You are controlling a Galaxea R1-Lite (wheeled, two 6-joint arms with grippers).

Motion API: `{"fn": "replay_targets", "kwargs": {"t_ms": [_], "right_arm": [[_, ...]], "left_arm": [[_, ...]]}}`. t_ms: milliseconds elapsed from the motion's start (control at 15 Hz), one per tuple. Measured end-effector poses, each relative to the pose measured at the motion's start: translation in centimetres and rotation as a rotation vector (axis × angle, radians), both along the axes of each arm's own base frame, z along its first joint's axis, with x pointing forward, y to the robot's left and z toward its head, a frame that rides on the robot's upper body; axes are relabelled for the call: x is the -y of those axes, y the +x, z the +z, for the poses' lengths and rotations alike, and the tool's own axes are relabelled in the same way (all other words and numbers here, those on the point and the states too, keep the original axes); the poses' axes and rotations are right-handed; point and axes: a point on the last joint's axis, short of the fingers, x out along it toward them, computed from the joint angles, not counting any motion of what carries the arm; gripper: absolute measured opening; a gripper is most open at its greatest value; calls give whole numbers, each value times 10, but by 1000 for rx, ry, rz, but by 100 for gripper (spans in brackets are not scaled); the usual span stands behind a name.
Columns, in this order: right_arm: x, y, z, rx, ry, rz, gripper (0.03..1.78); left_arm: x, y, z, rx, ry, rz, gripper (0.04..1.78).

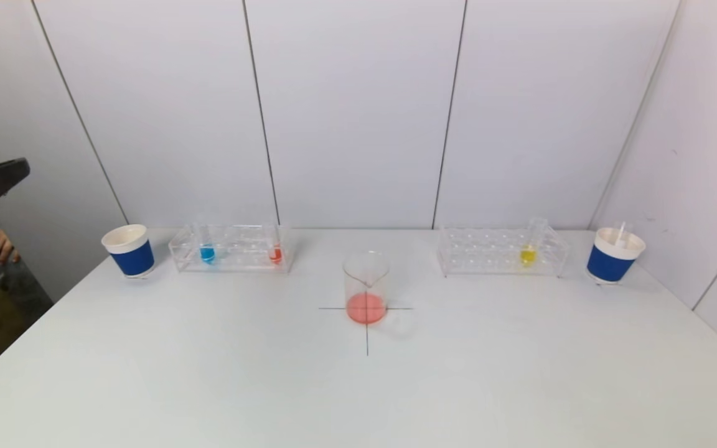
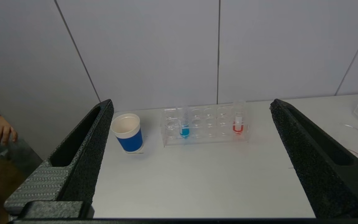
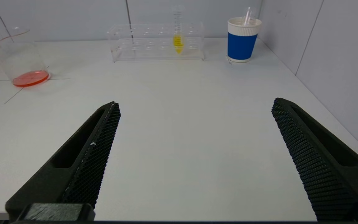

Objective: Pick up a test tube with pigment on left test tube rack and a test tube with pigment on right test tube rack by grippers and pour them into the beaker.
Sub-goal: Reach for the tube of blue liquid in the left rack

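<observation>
Head view shows the white table [image 1: 209, 386] running wide and bare across its near half, with its left edge cutting diagonally toward the near corner and white wall panels closing off the back and right sides. Only part of the left gripper appears in that view, at the far left edge. Near the middle, on a drawn cross, stands the beaker [image 1: 366, 287] with a shallow layer of red liquid at its bottom, well apart from everything else. Farther back on the left sits the left test tube rack [image 1: 232, 249], holding a tube with blue pigment [image 1: 207, 252] toward its left end and a tube with red pigment [image 1: 276, 253] at its right end, both upright. Just beside the rack's left end is a blue paper cup [image 1: 129, 250]. Farther back on the right, the right test tube rack [image 1: 501, 252] holds one upright tube with yellow pigment [image 1: 528, 254] near its right end; a second blue cup [image 1: 613, 255] with a thin stick in it stands close to the right wall.

Both tools hang back at the near side, well short of the racks. The left gripper [image 2: 191, 105] is spread wide, grasping nothing. The right gripper [image 3: 196, 104] is likewise spread wide over bare table, touching nothing.
</observation>
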Motion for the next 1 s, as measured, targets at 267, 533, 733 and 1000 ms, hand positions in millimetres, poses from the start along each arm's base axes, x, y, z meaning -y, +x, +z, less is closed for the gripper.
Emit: {"fn": "replay_targets", "kwargs": {"t_ms": [267,533,733,1000], "right_arm": [[0,0,0,0,0,0,177],[0,0,0,0,0,0,177],[0,0,0,0,0,0,177],[0,0,0,0,0,0,177]], "left_arm": [[1,28,-9,1,-29,-51,176],[3,49,-22,-11,-49,-111,176],[3,66,-34,-45,-55,-111,176],[0,94,-58,-68,-62,-100,176]]}}
